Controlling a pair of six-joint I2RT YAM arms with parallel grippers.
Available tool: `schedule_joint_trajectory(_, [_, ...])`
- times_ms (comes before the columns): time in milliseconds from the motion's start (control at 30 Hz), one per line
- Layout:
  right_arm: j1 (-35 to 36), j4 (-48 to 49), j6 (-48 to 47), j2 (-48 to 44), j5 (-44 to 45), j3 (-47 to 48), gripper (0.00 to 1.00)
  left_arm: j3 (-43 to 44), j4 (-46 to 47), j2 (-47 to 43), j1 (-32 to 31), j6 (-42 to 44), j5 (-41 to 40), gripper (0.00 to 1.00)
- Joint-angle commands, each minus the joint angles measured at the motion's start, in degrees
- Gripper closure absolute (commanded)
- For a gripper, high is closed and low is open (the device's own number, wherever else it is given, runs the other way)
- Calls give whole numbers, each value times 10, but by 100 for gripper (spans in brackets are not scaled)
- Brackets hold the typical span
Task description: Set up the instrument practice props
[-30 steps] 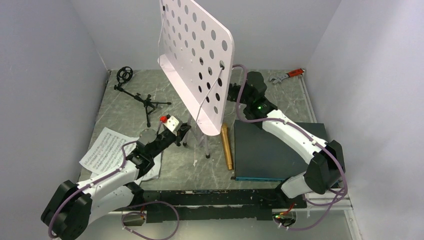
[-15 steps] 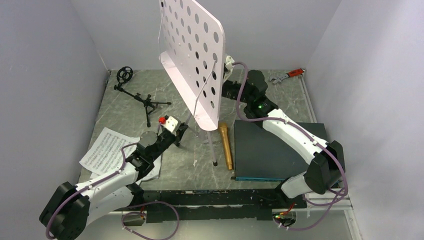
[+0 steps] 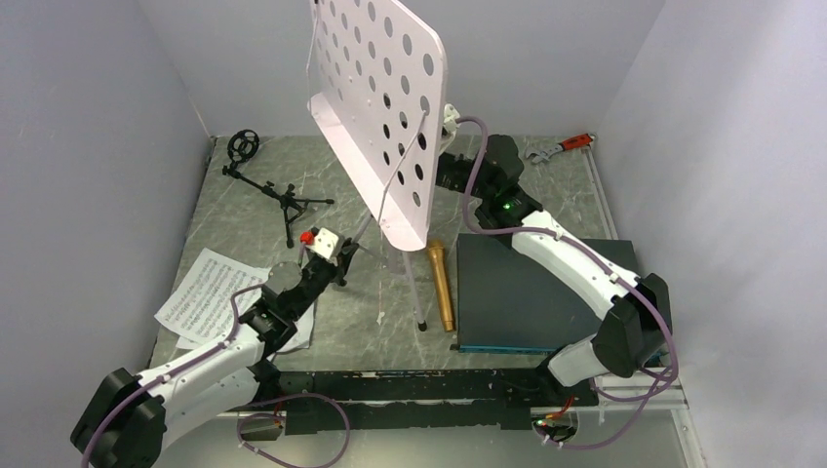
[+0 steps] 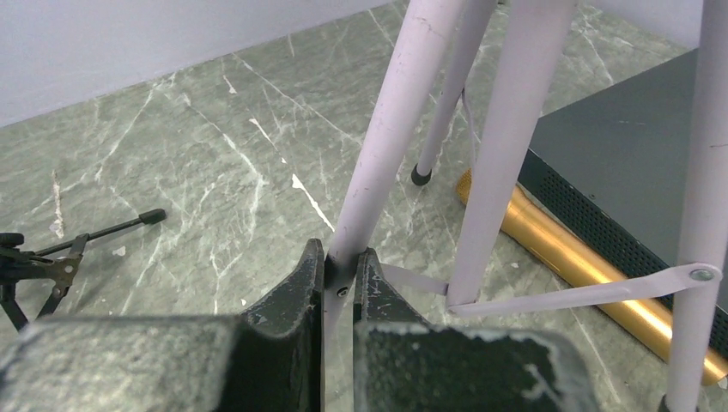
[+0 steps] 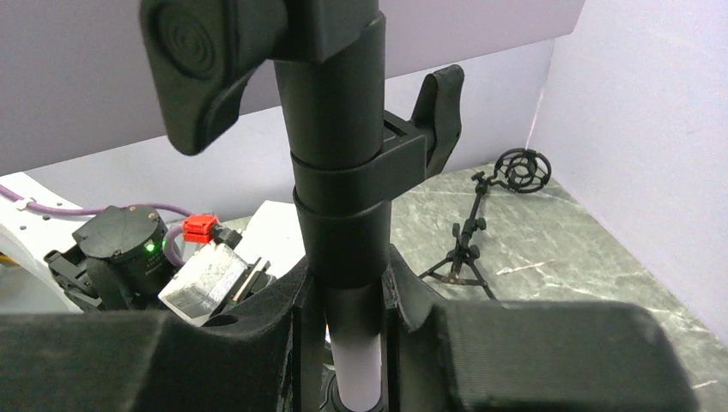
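Note:
The music stand's pale perforated panel (image 3: pixel 380 107) leans over the middle of the table on its silver tripod (image 3: pixel 410 283). My left gripper (image 3: pixel 343 261) (image 4: pixel 341 270) is shut on one tripod leg (image 4: pixel 386 146), low down at its brace joint. My right gripper (image 3: pixel 444 175) (image 5: pixel 343 287), partly hidden behind the panel, is shut on the stand's pole at its black clamp collar (image 5: pixel 339 172). The gold microphone (image 3: pixel 443 285) (image 4: pixel 567 257) lies flat beside the tripod. The black mic stand (image 3: pixel 273 190) (image 5: pixel 468 240) lies at the back left. Sheet-music pages (image 3: pixel 210 297) lie at the front left.
A dark flat box (image 3: pixel 517 292) (image 4: pixel 635 163) lies at the right, right next to the microphone. A red-handled wrench (image 3: pixel 561 146) rests at the back right corner. Grey walls close in the table on three sides.
The music stand has swung more upright, its panel moving back and left. Its near tripod foot has shifted toward the front. My left gripper has moved slightly left with the leg.

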Motion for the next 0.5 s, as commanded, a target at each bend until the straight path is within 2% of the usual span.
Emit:
schedule_joint_trajectory(0, [6,273,61,-49,-12,117,100,-15,-80,15,12,-56,-103,97])
schedule_joint_trajectory(233, [5,271,71,-46,-22,111,100,-10,-80,21,11,-45,-82,97])
schedule_joint_trajectory(467, [6,290,80,-58,-17,57,100,-5,-99,0,12,-40,-66,95])
